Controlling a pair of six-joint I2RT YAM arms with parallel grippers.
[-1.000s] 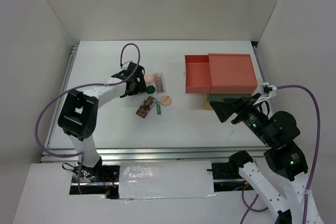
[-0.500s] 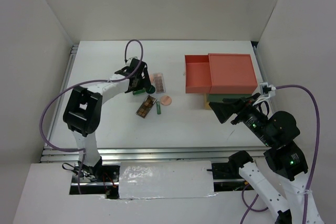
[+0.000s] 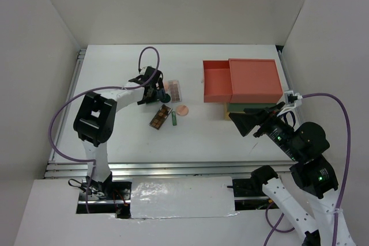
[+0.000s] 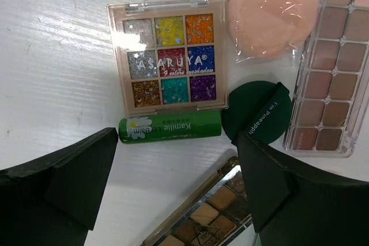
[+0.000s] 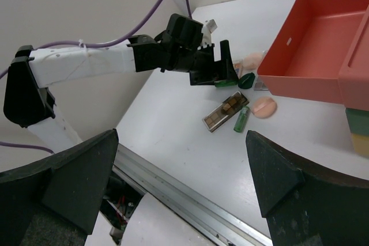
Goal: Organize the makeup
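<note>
One green tube (image 4: 170, 127) lies flat on the table (image 4: 57, 56) between the fingers of my left claw (image 4: 177, 141), which is spread wide and holds nothing. Long axis runs finger to finger, daisy-printed end toward the left finger. Crowding it: nine-colour glitter palette (image 4: 167, 56) just beside, dark green powder puff at its plain end, brown palette (image 4: 213, 211) nearer me, nude palette (image 4: 331, 56) and peach powder puff beyond; right claw (image 5: 181, 135) wide, empty, near the drawer box (image 3: 253, 82).
</note>
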